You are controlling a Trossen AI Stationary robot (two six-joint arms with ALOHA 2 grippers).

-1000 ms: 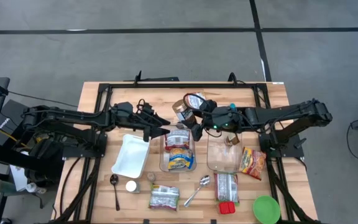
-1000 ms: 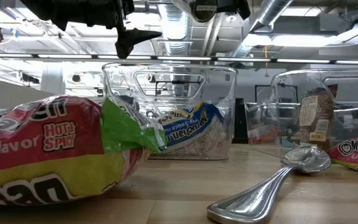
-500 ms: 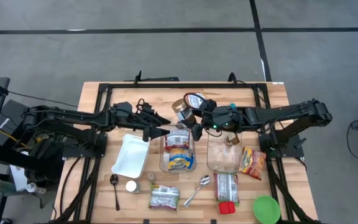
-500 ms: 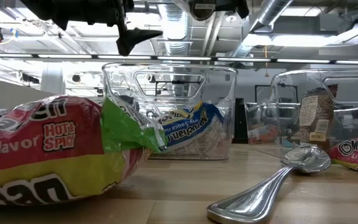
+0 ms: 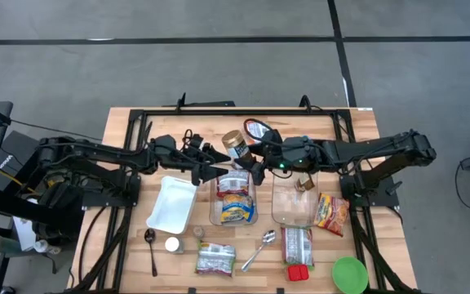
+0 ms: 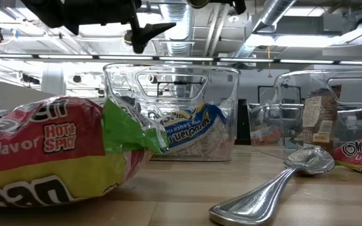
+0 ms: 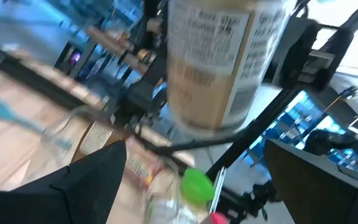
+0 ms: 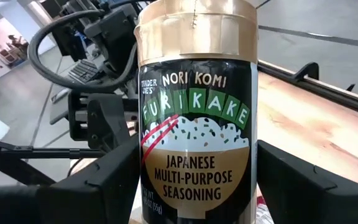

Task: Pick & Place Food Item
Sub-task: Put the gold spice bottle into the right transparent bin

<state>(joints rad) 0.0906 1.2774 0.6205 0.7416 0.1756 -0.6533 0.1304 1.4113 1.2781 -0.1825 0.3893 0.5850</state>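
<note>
Two tools meet above the left clear plastic bin point(image 5: 235, 198). Right tool point(image 5: 249, 160) is clamped on the gold-lidded cylindrical furikake seasoning jar point(image 5: 235, 144), held in the air over the wooden surface point(image 5: 129, 131), lid toward the left arm. Left tool point(image 5: 217, 171) sits just beside the jar, fingers spread apart, gripping nothing. Jar looks rigid, light, with a smooth label, so likely slippery; could be fragile if glass. Best hold: across the body mid-height, not the lid. Bin already holds noodle packets point(image 5: 235, 204).

two clear bins point(image 5: 234, 198), three spoons point(image 5: 258, 250), one seasoning jar point(image 5: 235, 144)
</note>
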